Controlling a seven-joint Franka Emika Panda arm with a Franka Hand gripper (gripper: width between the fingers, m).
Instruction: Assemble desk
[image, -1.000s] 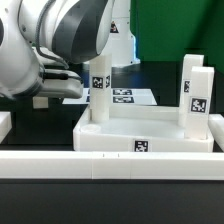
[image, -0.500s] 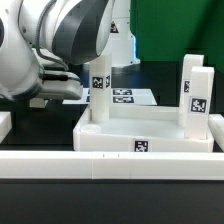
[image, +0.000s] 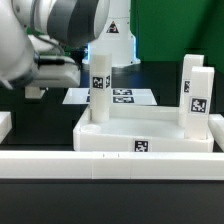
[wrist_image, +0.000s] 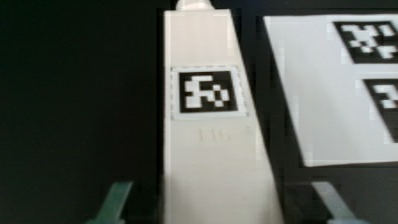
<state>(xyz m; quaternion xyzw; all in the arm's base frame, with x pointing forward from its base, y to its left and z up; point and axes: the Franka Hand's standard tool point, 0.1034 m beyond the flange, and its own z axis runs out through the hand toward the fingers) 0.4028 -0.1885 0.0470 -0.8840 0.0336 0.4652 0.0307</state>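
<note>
The desk tabletop (image: 140, 145) lies as a shallow white tray in the middle of the exterior view. A tagged white leg (image: 98, 85) stands upright at its back left corner. Two more legs (image: 196, 95) stand at its right end. In the wrist view a fourth leg (wrist_image: 214, 120) runs lengthwise away from my gripper (wrist_image: 222, 205), its tag facing the camera. The teal fingers (wrist_image: 121, 200) stand on either side of the leg, shut on its near end. In the exterior view the arm's bulk hides the fingers.
The marker board (image: 125, 97) lies on the black table just behind the tabletop, and beside the leg in the wrist view (wrist_image: 338, 80). A long white rail (image: 110, 165) runs across the front. A white block (image: 5, 125) sits at the exterior view's left edge.
The jaws have closed in on the fourth leg. The arm's bulk has shifted slightly up and toward the exterior view's left. The leg has moved up.
</note>
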